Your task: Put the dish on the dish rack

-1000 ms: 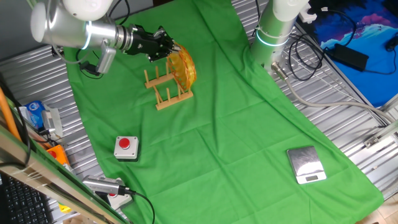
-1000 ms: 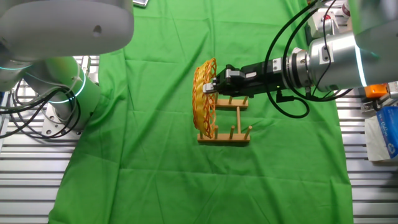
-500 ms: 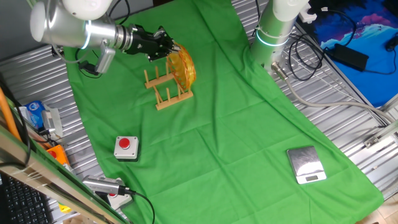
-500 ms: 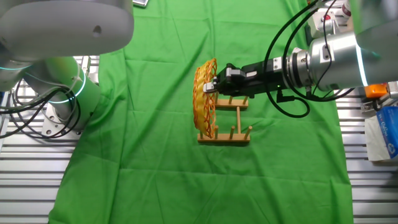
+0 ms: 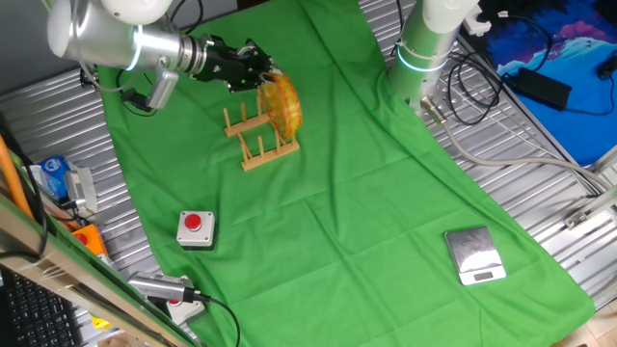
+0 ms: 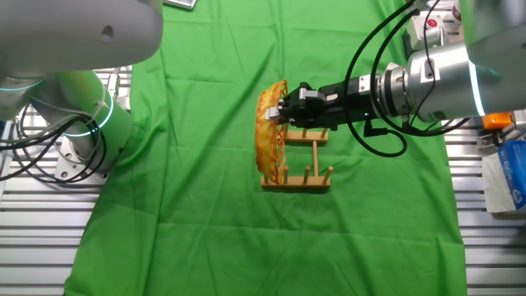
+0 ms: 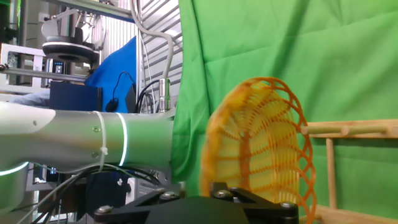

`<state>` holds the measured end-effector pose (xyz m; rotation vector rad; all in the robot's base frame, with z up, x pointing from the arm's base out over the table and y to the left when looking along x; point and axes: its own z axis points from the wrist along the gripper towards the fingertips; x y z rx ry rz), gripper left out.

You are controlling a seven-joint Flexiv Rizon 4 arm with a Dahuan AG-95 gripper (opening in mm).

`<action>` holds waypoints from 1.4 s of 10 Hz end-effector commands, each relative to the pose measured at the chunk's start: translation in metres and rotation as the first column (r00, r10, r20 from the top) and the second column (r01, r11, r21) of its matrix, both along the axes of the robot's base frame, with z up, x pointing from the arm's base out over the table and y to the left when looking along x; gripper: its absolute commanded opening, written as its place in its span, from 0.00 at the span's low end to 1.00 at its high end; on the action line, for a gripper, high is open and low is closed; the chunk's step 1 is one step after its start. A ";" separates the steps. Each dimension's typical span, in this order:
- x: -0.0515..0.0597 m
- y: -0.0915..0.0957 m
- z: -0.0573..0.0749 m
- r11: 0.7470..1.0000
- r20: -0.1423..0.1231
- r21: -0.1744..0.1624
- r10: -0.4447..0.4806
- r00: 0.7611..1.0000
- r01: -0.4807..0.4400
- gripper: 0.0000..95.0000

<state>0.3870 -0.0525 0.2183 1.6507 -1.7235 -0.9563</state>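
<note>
Green cloth (image 5: 386, 193) covers the table. On it, well apart from the work area, sit a red push button (image 5: 196, 227) on a grey box and a small silver scale (image 5: 474, 255). A second arm's base (image 5: 424, 48) stands at the cloth's far edge. The dish (image 6: 269, 131) stands on edge at one end of the dish rack (image 6: 302, 168), among its pegs, tilted slightly. It is yellow openwork wicker with orange streaks. The pincer (image 6: 283, 111) is closed on the dish's upper rim.
</note>
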 end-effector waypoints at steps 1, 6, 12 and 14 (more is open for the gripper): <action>0.001 0.000 0.000 1.000 -0.003 0.001 -0.008 1.000 0.008 0.40; 0.001 0.000 0.010 0.994 0.030 -0.065 -0.083 0.996 0.085 0.40; 0.001 0.001 0.015 0.989 0.110 -0.091 -0.106 0.988 0.116 0.40; 0.001 0.001 0.015 0.992 0.122 -0.078 -0.091 0.988 0.101 0.40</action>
